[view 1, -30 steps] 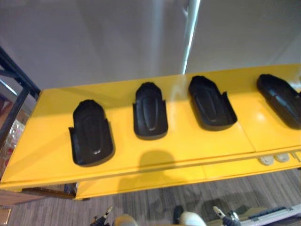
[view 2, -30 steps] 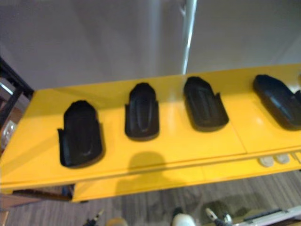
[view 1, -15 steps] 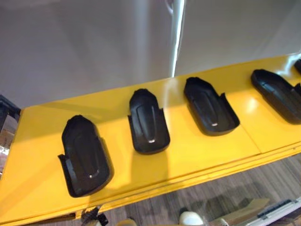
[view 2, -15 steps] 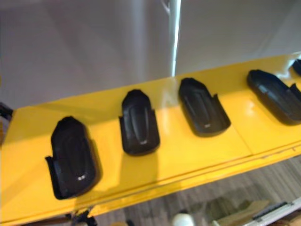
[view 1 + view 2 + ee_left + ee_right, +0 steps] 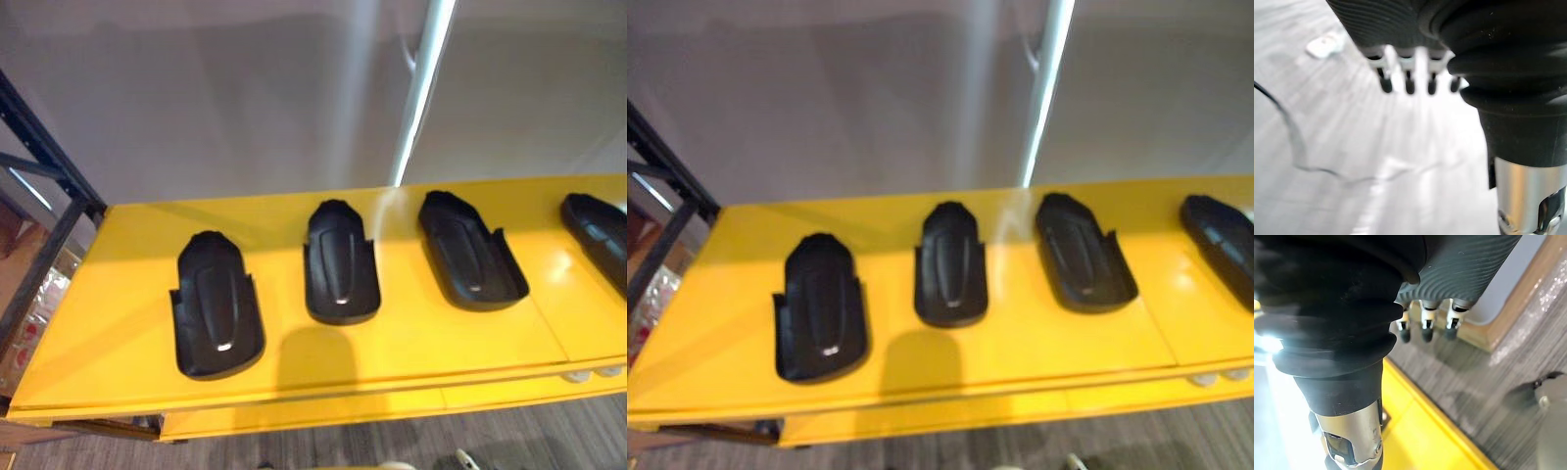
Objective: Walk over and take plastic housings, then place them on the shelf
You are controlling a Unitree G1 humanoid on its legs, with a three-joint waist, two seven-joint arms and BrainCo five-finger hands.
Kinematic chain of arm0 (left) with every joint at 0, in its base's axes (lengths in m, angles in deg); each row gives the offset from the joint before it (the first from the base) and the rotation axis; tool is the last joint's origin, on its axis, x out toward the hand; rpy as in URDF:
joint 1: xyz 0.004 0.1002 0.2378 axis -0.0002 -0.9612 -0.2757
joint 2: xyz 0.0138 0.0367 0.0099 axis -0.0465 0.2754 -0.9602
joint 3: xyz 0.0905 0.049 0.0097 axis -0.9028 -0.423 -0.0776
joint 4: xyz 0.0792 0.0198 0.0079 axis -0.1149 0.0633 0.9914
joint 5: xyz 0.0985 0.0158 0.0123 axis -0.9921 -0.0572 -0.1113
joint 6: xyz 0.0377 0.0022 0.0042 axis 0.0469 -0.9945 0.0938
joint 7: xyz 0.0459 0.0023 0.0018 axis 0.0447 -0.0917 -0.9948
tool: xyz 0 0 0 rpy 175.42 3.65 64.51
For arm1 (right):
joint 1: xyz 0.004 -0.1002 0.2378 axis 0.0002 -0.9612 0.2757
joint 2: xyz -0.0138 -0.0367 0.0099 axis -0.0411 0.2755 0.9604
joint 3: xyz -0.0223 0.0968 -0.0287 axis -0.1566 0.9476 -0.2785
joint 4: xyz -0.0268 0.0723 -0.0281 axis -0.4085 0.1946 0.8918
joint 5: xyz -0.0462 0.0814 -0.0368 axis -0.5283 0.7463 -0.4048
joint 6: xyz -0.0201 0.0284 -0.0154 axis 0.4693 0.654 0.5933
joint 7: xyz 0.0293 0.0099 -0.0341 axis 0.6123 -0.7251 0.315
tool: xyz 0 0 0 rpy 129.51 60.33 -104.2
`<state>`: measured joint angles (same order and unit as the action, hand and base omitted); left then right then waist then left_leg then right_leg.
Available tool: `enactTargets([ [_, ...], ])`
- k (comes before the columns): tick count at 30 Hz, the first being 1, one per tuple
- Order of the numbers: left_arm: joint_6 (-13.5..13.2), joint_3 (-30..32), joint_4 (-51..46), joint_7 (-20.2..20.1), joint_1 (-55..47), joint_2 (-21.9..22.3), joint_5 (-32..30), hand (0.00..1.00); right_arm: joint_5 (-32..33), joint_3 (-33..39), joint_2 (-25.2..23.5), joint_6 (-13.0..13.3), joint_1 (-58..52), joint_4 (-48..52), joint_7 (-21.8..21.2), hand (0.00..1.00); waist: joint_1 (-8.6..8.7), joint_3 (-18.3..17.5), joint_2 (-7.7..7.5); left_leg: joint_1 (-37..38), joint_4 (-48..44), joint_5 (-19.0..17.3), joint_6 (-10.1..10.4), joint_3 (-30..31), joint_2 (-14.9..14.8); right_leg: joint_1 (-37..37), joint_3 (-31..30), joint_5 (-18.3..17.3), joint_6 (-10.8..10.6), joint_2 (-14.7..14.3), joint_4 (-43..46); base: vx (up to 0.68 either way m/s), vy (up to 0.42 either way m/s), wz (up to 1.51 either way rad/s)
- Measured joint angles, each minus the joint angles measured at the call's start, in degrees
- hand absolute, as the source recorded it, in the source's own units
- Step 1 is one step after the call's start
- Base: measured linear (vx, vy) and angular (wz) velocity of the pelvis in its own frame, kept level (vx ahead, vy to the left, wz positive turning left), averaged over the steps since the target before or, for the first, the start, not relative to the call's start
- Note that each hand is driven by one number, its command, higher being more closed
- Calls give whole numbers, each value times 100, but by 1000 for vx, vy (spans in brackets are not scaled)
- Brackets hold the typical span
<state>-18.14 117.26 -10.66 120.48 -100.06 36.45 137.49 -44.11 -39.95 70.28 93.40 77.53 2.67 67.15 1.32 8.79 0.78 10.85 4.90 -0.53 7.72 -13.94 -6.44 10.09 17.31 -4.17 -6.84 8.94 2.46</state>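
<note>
Plastic housings: four black, shell-shaped pcs were seen laid in a row on the yellow worktop point(image 5: 411, 343), hollow side up, each apart from the next.
Left-most housing point(image 5: 217, 305): was set nearest the front edge, narrow end twd the wall.
2nd housing point(image 5: 340, 264): was placed just right of it, a bit further back, roughly straight.
3rd housing point(image 5: 471, 253): was laid at an angle, narrow end turned to the left.
4th housing point(image 5: 600, 233): was cut off by the right edge of the head views, also angled.
Left hand point(image 5: 1409, 73): was seen in the left wrist view, hung over a pale floor; its fingers point(image 5: 1386, 84) were held straight and released, w/ no housing in them.
Right hand point(image 5: 1425, 318): was seen in the right wrist view, hung beside a yellow edge, over grey carpet; its fingers point(image 5: 1451, 333) were likewise straight and released.
Lower yellow tier point(image 5: 313, 413): was seen under the worktop front; two small pale round items point(image 5: 588, 374) were seen nr its right end, kind could not be told.
Backdrop: a grey wall point(image 5: 225, 98) w/ a bright upright strip point(image 5: 419, 93) was seen behind the worktop.
Black rack frame point(image 5: 44, 157): was seen at the worktop's left end.
Floor point(image 5: 529, 446): grey striped carpet.
</note>
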Motion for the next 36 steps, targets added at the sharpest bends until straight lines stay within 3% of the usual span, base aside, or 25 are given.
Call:
enactTargets([
  [1,-407,5,-259,13,45,-100,-89,0,0,-14,31,-136,22,0,-47,0,-37,-32,24,-11,2,5,-8,69,11,0,25,-2,-5,3,-10,-15,-4,16],
  [3,-974,26,-1250,-9,178,-221,-705,0,15,-136,46,-451,44,3,-225,0,-69,-100,-5,-107,6,21,-21,164,15,0,168,-7,-7,11,-24,-8,-9,30],
  [4,-1104,21,-1609,-13,210,-242,-990,0,16,-174,49,-571,62,3,-282,0,-89,-103,-12,-123,6,27,-18,202,14,0,182,-8,-5,12,-26,-13,-3,26],
  [6,-1284,-134,-3265,-127,342,-383,-1968,0,15,-356,45,-916,94,3,-525,0,-122,-124,-22,-204,7,49,-19,274,22,-5,302,-7,-4,17,-43,13,0,20],
  [8,-1227,-494,-4457,-443,436,-480,-2596,0,16,-355,44,-1100,73,2,-674,0,-221,-150,6,-205,9,55,-27,323,53,6,310,-5,-5,17,-59,34,1,11],
  [12,-693,-1765,-6524,-2419,493,-599,-3356,0,13,-338,49,-1168,20,-54,-915,0,-222,-286,75,-387,4,72,-48,454,144,-6,427,13,-17,95,-75,54,25,20],
  [13,-657,-1927,-6692,-2648,490,-602,-3374,0,13,-335,49,-1158,21,-68,-957,0,-224,-297,90,-385,1,72,-48,449,145,-4,421,15,-15,98,-72,56,30,4],
  [15,-547,-2357,-7063,-3327,558,-604,-3347,0,13,-320,49,-1072,36,-110,-1050,0,-227,-342,111,-348,-18,72,-48,395,134,-3,342,21,-5,93,-58,53,15,-7],
  [21,-511,-2669,-7442,-4317,729,-924,-2824,0,-111,-98,63,-972,20,-253,-1225,0,-235,-376,102,-257,-20,23,-42,122,55,-66,79,86,90,25,-33,-18,9,-20],
  [24,-477,-2786,-7831,-5092,894,-1282,-2413,0,-103,7,61,-890,-63,-294,-1214,0,-259,-402,56,-175,-23,0,-72,8,61,-98,-128,108,87,32,7,-48,17,-26],
  [27,-160,-2784,-7894,-5796,1199,-1645,-2211,0,-238,297,85,-654,-140,-265,-1225,0,-220,-359,77,-80,-220,-168,-147,-193,88,-112,-413,151,63,109,129,-100,53,-35],
  [30,0,-2740,-7853,-5990,1348,-1754,-2188,0,-574,406,60,-576,-263,-210,-1233,0,-159,-300,112,-88,-340,-291,-174,-228,118,-136,-477,90,126,187,229,-96,31,-13],
  [32,7,-2576,-7853,-6004,1331,-1754,-2201,0,-811,436,15,-572,-351,-207,-1233,0,-170,-273,48,-117,-310,-268,-149,-244,152,-220,-487,-65,208,207,247,-92,15,-3],
  [36,21,-2314,-7940,-5979,1334,-1755,-2153,0,-1014,396,-50,-578,-365,-220,-1217,0,-215,-327,-35,-255,-5,-11,-97,-205,148,-397,-421,2,37,125,68,-19,-21,10],
])
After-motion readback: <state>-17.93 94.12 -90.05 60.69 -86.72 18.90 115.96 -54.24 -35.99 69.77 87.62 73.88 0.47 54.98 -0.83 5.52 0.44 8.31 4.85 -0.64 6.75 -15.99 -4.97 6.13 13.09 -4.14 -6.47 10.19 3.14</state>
